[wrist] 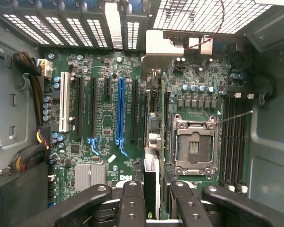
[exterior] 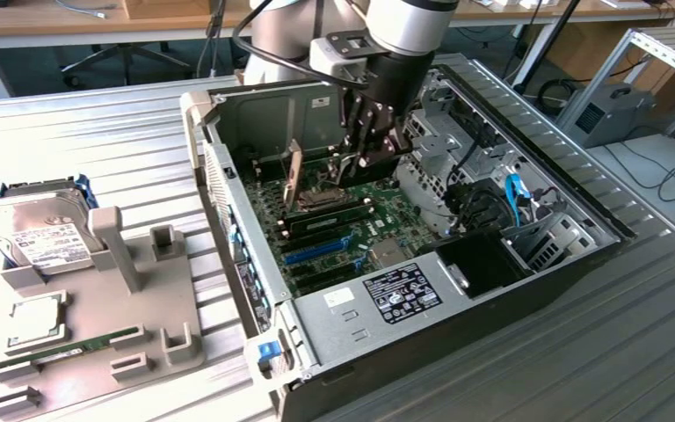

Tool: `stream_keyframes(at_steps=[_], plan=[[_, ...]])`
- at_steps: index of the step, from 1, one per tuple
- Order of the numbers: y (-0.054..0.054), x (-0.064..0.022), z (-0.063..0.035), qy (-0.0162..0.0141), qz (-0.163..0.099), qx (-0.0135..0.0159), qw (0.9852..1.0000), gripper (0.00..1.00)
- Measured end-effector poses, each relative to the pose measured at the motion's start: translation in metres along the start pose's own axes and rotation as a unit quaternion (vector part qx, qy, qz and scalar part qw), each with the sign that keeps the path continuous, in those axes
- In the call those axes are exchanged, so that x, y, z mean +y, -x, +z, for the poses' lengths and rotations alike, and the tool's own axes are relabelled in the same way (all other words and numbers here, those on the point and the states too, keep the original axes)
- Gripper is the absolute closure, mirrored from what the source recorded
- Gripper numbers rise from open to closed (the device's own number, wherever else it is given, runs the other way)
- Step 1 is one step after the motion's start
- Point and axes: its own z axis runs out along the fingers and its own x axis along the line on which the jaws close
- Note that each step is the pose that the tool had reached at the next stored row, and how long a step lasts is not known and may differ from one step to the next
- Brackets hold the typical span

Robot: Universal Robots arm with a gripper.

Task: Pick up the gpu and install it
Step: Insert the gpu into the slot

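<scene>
One thin dark gpu (wrist: 150, 189), held edge-on between closed fingers (wrist: 132, 203), hangs inside the open computer case (exterior: 572, 189), above its motherboard (wrist: 104, 123).

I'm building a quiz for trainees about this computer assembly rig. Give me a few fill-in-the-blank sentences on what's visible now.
1. The hand holds the ___ edge-on above the motherboard.
2. The longest slot on the motherboard is coloured ___.
3. The processor socket is ___.

Missing words: graphics card; blue; empty.
</scene>
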Motion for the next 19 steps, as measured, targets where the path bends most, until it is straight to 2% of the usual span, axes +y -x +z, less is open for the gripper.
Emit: stream_keyframes(at_steps=[19], plan=[[-0.0003,-0.0002,0.0049,0.0000,0.000,0.0000,1.0000,0.74]])
